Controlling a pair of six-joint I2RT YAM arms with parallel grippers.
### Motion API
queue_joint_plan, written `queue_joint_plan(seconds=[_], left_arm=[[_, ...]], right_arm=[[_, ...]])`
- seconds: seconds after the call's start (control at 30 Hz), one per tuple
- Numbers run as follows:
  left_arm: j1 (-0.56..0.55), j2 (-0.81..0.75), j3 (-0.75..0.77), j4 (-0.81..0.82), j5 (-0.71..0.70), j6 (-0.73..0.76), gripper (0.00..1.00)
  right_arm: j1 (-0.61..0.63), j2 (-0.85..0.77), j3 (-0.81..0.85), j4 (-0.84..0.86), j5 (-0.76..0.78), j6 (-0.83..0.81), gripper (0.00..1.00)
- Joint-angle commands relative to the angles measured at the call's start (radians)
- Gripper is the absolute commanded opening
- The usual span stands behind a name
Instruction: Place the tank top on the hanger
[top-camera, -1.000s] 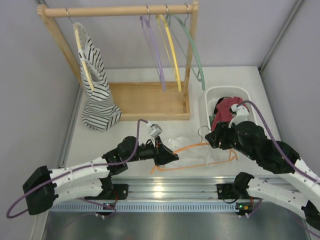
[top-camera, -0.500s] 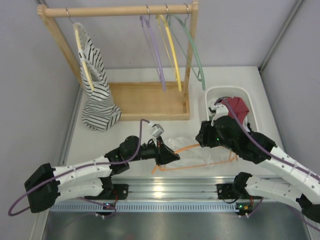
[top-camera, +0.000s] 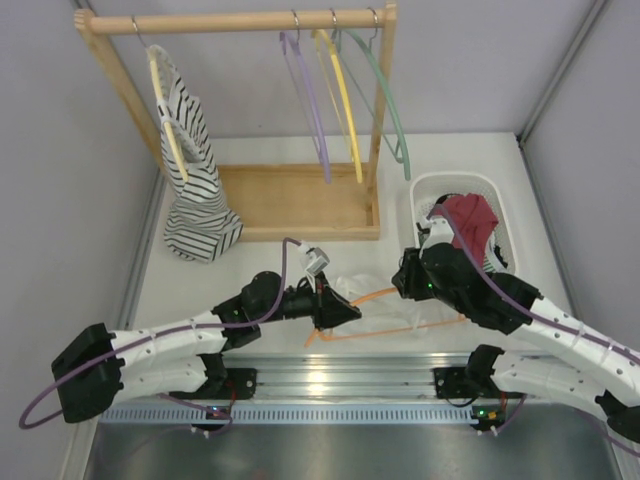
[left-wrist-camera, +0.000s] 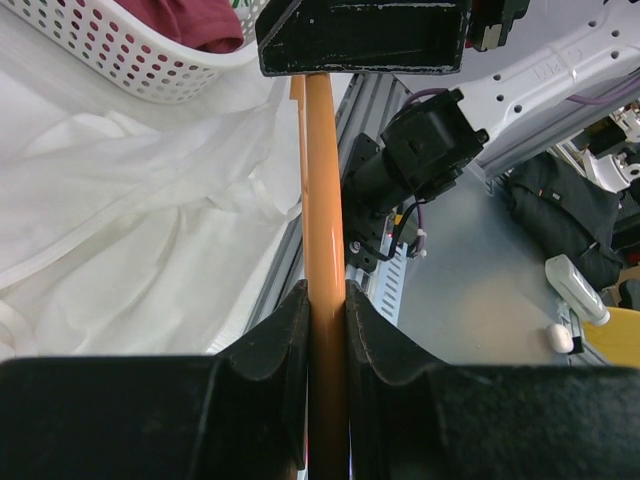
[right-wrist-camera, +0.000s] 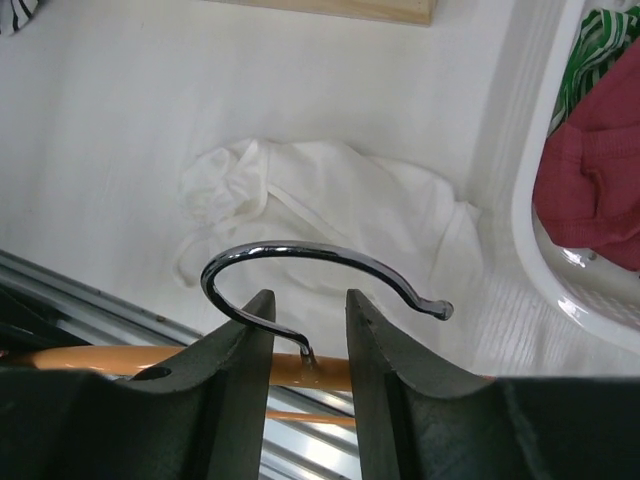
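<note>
The tank top (right-wrist-camera: 340, 200) lies on the table (top-camera: 270, 265) beneath the hanger (left-wrist-camera: 320, 180), left of the basket (top-camera: 455, 180).

We see a wooden clothes rack (top-camera: 290, 200) standing at the back of a white table (top-camera: 200, 280). From the left end of its rail hangs a black-and-white striped top (top-camera: 195, 190) on a pale yellow hanger (top-camera: 160, 85). Toward the rail's right end hang a purple hanger (top-camera: 308, 100), a yellow hanger (top-camera: 343, 100) and a green hanger (top-camera: 385, 100). Just right of the rack's base sits a white perforated basket (top-camera: 452, 178) holding a dark red garment (top-camera: 468, 215) and some green striped cloth (right-wrist-camera: 600, 40).
</note>
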Motion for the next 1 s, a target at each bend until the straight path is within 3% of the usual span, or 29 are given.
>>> queue_joint_plan(seconds=[0.0,0.1,0.2,0.37,0.47,0.7,0.97], left_arm=[[-0.003,0.0,0.04,0.161,0.002,0.0,0.0],[-0.005,0.006,0.038,0.158,0.003,-0.001,0.0],[-0.005,0.007,0.041,0.141,-0.014,-0.003,0.0],[-0.003,0.015,0.073,0.01,-0.103,-0.007,0.03],[-0.005,-0.002,0.075,-0.044,-0.186,-0.017,0.23],[-0.005,-0.055,0.09,-0.202,-0.349,-0.029,0.44],[-0.005,-0.146,0.125,-0.531,-0.644,-0.109,0.47]], right_arm=[[0.016,-0.03,-0.025,0.063,0.069,0.026,0.34],[0.019,-0.028,-0.02,0.059,0.097,0.033,0.22],[0.025,-0.016,-0.009,0.036,0.135,0.035,0.0],[0.033,0.004,0.007,-0.01,0.208,0.03,0.0],[0.033,0.002,0.006,-0.027,0.239,0.027,0.0],[0.033,0.008,-0.003,-0.035,0.262,0.02,0.0],[0.034,0.019,-0.015,-0.038,0.284,0.009,0.0]])
